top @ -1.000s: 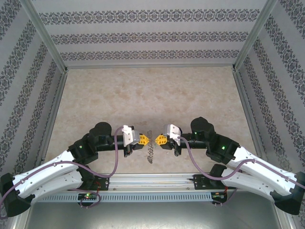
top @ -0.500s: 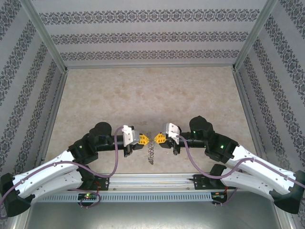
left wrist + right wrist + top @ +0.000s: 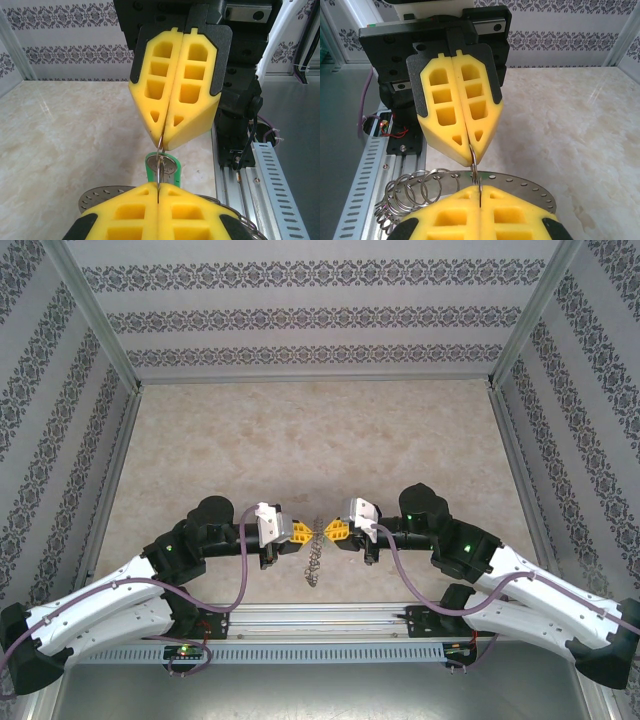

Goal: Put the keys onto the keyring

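Top external view: the left gripper [image 3: 309, 531] has kept still since a second ago. A small gap still stands between its yellow tips and those of the right gripper [image 3: 331, 531], the two nose to nose. The left jaws are pressed fully together, and seen from the left wrist they nip a thin split ring [image 3: 159, 159] running straight off their tip. Just past that tip sits the green-headed key [image 3: 170, 167], the wire seemingly passing through its head (whether it is fully threaded on I cannot tell). The keyring [image 3: 313, 563] sits just under the facing tips, toward the arm bases, and has shifted slightly leftward against the earlier picture. From the right wrist, its holed disc [image 3: 525, 182] and a cluster of spare rings [image 3: 405, 192] lie beneath the right gripper's fingers. Those jaws are likewise clamped tight on the same split ring. By my reading, this shared hold serves to work the key along the wire, a step not yet finished.
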### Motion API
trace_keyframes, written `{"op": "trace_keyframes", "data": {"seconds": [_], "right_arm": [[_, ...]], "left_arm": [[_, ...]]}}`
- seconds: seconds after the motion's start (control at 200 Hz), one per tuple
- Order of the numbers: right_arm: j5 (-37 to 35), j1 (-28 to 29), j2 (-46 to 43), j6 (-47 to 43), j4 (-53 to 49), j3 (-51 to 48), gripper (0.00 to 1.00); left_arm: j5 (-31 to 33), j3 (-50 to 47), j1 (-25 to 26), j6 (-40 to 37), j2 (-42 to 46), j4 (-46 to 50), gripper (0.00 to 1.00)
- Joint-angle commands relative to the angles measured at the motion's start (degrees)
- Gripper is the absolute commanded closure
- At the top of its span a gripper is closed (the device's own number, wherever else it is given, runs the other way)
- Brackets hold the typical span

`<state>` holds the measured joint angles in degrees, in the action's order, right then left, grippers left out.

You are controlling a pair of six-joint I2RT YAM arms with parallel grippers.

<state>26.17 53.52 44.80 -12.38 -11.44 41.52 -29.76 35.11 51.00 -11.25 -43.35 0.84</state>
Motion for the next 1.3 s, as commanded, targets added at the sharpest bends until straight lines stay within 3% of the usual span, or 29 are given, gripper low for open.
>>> {"op": "trace_keyframes", "data": {"seconds": [0.0, 1.294], "right_arm": [[0.10, 0.54, -0.84, -0.41, 0.02, 1.46, 1.00], [1.25, 0.54, -0.26, -0.02, -0.17, 1.90, 1.00]], "left_arm": [[0.11, -0.07, 0.68, -1.00, 0.97, -1.81, 1.00], [0.32, 0.29, 0.68, -1.33, 1.16, -1.22, 1.00]]}}
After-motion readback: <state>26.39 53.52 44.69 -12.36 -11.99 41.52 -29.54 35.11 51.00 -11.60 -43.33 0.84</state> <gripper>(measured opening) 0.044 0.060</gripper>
